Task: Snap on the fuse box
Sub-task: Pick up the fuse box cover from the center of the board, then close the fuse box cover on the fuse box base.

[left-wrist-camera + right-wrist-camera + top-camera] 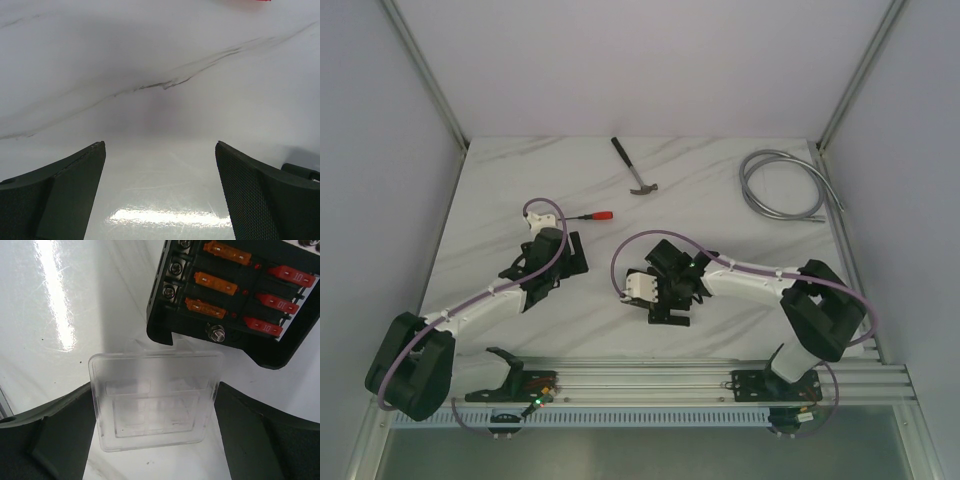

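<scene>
Your right pincer [155,390] straddles the clear cover [156,402] lying flat on the surface [60,300], jaws at its edges though you cannot tell whether they grip, likely to carry it onto the fuse box [260,347] at one o'clock, while your left pincer [160,150] hangs spread apart.

Between the fingers of the right gripper [155,390] a lid [155,400] lies flat on the table [60,300]. Just ahead of it and to the tool's right lies the fuse box [235,300], with fuses [215,282] in two columns inside. Only table lies between the left gripper's [160,145] fingers. A screwdriver [592,215] lies just ahead, a hammer [636,168] farther ahead. A coiled hose [782,185] lies well apart from both tools.
</scene>
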Controlling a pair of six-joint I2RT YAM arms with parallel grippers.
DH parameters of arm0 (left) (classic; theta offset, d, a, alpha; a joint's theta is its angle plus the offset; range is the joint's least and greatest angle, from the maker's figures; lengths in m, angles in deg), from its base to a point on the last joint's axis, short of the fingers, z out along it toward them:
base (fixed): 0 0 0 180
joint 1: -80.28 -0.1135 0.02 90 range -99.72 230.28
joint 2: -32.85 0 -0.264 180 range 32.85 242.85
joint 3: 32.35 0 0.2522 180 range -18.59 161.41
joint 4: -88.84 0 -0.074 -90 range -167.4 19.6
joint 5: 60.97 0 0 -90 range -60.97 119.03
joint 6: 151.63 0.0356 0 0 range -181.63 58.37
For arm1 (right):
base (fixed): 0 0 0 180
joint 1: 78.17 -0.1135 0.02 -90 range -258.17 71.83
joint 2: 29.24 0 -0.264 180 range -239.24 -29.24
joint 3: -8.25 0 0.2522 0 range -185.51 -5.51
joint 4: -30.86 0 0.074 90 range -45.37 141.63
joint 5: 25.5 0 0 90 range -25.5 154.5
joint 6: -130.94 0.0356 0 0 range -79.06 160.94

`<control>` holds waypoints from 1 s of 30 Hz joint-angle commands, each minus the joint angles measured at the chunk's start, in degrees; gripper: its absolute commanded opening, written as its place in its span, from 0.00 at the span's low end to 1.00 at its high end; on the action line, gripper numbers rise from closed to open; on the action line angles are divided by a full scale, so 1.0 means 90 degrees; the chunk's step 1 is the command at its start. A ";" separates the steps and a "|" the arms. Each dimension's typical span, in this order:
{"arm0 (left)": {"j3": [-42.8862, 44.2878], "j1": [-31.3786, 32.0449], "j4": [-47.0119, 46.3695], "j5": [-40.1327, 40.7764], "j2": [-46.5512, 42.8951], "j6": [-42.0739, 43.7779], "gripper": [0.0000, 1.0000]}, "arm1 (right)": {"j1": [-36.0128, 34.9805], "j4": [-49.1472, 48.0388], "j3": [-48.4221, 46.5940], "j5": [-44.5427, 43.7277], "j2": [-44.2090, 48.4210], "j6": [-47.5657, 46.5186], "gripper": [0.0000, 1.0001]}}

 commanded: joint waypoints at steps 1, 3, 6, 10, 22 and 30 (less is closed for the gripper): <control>-0.0070 -0.0032 -0.0107 0.0006 -0.0048 -0.0040 1.00 | -0.0026 0.0264 -0.0173 0.0050 -0.0257 0.0034 0.83; -0.0073 -0.0034 -0.0107 -0.0002 -0.0060 -0.0036 1.00 | -0.0026 0.0369 -0.0269 0.0073 -0.0338 0.0067 0.77; -0.0071 -0.0033 -0.0108 0.0005 -0.0072 -0.0035 1.00 | -0.0026 0.0493 -0.0352 0.0065 -0.0279 0.0183 0.76; -0.0074 -0.0034 -0.0101 0.0005 -0.0082 -0.0046 1.00 | -0.0024 0.0712 -0.0467 -0.0082 0.0001 0.0438 0.71; -0.0181 -0.0425 -0.0075 -0.0186 0.0018 -0.0337 1.00 | -0.0192 0.0897 -0.1699 -0.0674 0.0409 0.1795 0.69; -0.0372 -0.0918 -0.0230 -0.0728 -0.0010 -0.0607 1.00 | -0.0385 0.0810 -0.2562 -0.1155 -0.0659 0.2469 0.69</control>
